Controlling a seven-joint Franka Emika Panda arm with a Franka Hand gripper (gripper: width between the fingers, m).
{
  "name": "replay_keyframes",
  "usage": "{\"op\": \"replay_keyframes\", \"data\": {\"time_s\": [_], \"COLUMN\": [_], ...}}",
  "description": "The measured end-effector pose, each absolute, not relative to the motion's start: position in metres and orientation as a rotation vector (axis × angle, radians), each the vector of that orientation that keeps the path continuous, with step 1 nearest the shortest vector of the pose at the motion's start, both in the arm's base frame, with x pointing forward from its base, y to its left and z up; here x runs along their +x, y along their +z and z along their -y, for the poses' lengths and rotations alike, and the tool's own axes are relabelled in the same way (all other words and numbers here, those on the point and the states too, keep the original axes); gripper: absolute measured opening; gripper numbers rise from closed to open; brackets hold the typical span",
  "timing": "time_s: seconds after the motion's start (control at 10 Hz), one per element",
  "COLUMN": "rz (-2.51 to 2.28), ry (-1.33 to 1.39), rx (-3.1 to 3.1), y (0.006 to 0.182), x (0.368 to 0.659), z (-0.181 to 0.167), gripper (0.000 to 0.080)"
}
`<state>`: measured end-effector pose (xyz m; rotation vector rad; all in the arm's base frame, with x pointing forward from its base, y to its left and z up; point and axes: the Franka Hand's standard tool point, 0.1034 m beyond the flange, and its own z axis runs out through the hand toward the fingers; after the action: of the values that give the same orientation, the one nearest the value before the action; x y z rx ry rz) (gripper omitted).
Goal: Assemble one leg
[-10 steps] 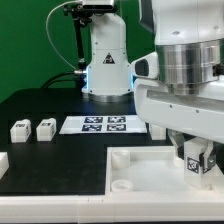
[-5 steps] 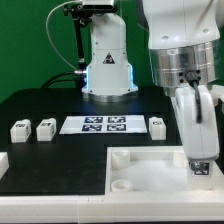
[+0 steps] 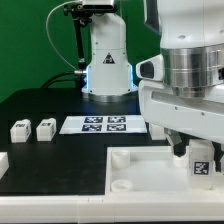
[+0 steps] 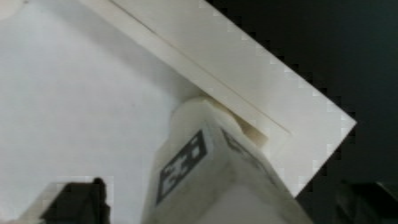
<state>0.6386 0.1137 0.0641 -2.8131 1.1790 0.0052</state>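
My gripper [image 3: 199, 163] is open around a leg [image 3: 204, 161], a small white block whose tag faces the camera. The leg stands upright by itself in the near right corner of the large white rimmed panel [image 3: 140, 160]. In the wrist view the leg [image 4: 210, 160] stands between my dark fingers [image 4: 75, 203], right by the panel's raised rim [image 4: 249, 75]. Two more legs [image 3: 19, 129] [image 3: 46, 128] lie on the black table at the exterior view's left.
The marker board [image 3: 97, 124] lies behind the panel. The arm's white base [image 3: 107, 62] stands at the back. A round socket [image 3: 122, 184] shows in the panel's near left corner. A white part edge [image 3: 3, 161] lies at the far left.
Half a second ago the wrist was turned edge-on, exposing a third leg behind it. It has turned back to face the camera and hides that leg again. The standing leg stays in the panel's corner.
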Motion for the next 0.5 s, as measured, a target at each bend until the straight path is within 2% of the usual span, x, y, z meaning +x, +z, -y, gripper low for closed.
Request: {"op": "replay_keyframes", "data": {"time_s": [0.2,0.5], "rz": [-0.555,0.069], "ry": [-0.073,-0.102], "rx": [-3.024,-3.11], "y": [0.0695,0.0686], "x": [0.6425,0.6426], "z": [-0.1177,-0.1179], "gripper": [0.0649,0.0649]}}
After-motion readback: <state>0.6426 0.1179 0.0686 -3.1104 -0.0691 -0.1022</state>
